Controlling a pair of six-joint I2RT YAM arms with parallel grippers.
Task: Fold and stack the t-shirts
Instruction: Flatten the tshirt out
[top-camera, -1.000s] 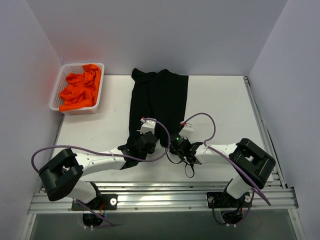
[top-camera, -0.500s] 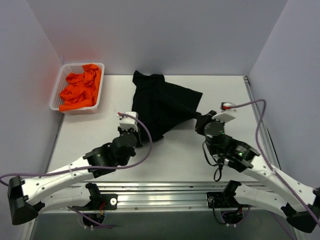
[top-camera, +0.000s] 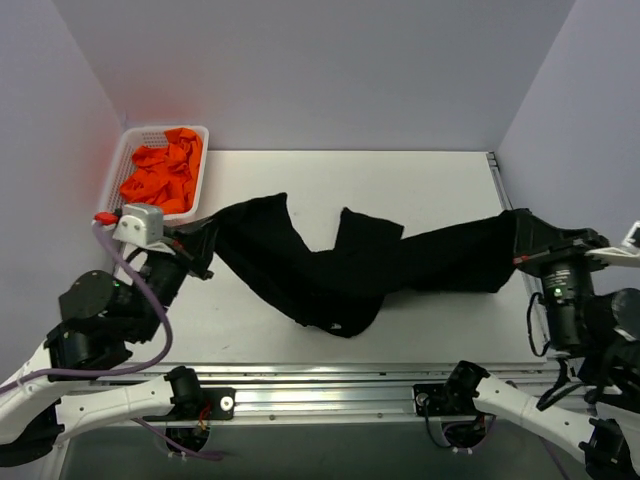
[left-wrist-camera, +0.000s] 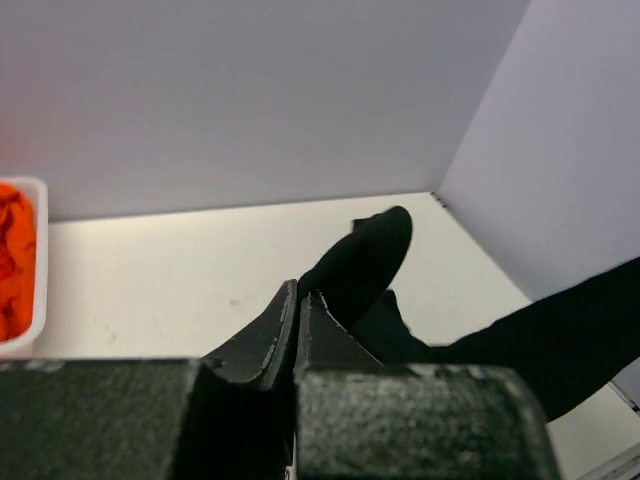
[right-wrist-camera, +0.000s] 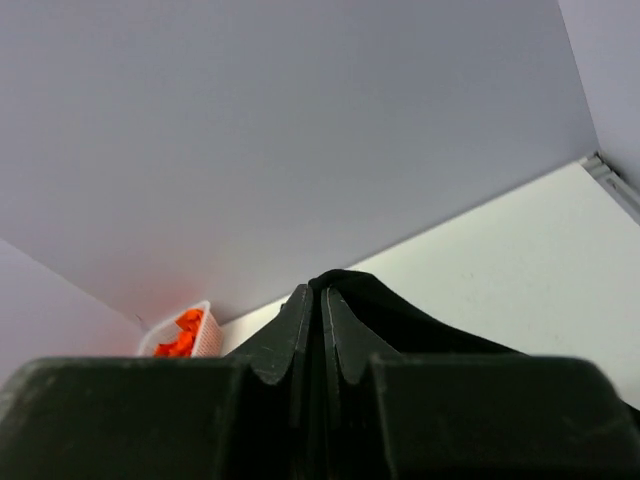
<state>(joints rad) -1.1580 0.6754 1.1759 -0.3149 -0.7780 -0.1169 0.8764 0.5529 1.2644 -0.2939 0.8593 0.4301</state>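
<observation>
The black t-shirt (top-camera: 350, 270) hangs stretched across the table between my two raised grippers, sagging in the middle, with a tiny light mark near its lowest edge. My left gripper (top-camera: 205, 243) is shut on its left end, seen in the left wrist view (left-wrist-camera: 297, 293) with black cloth (left-wrist-camera: 365, 255) running out from the closed jaws. My right gripper (top-camera: 518, 238) is shut on its right end, seen in the right wrist view (right-wrist-camera: 320, 292) with black cloth (right-wrist-camera: 400, 310) pinched in the jaws. The orange t-shirts (top-camera: 160, 180) lie crumpled in the basket.
The white mesh basket (top-camera: 112, 178) stands at the table's back left corner; it shows in the left wrist view (left-wrist-camera: 25, 340) and in the right wrist view (right-wrist-camera: 205, 335). Grey walls close in the back and both sides. A metal rail (top-camera: 320, 392) runs along the near edge.
Both arms have lifted and swung far apart, left arm to the left and right arm to the right. The black t-shirt has gone from lying on the table to hanging stretched between them.
</observation>
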